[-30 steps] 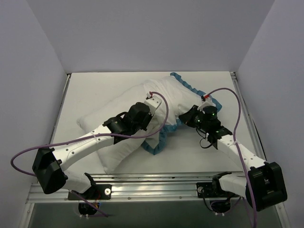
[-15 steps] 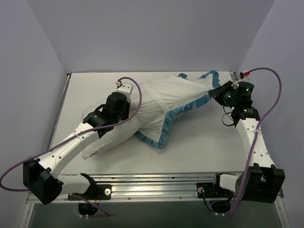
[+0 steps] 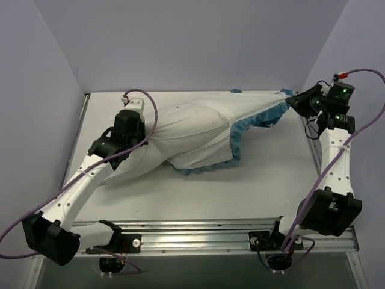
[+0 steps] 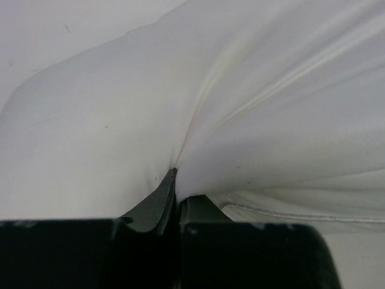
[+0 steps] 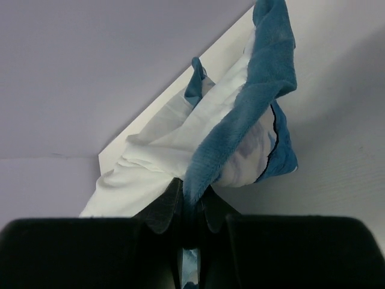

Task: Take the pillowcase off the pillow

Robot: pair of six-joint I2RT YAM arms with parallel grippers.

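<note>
Close to the near edge, two white and black robot arms start side by side. The left arm [image 3: 90, 174] reaches out toward 1 o'clock. The right arm [image 3: 334, 162] goes out toward 1 o'clock along the right side of the flat white bench [image 3: 252, 192].

A bit farther out, on the left half of the bench, lies the big plump plain white pillow [image 3: 138, 161]. Its bare end pokes out toward 8 o'clock. Its long way runs from 8 o'clock to 2 o'clock. How much of it sits inside the cover cannot be seen.

The soft pillowcase [image 3: 198, 129] shows its plain white back. It lies over the far part of the pillow and is stretched long and thin. Its long way runs from 9 o'clock to 3 o'clock, tipped a little to the far side on the right. Its thin end points at the far right corner of the bench. Its fuzzy teal-blue ruffle [image 3: 236, 141] curls along the near side, in the middle of the bench, and runs on to the thin end.

At the far left, the left jaws are squeezed tight on a fold of white pillow cloth. At the far right corner, the right jaws are pinched tight on the blue ruffle and the white cloth beside it. That end looks lifted off the bench.
</note>
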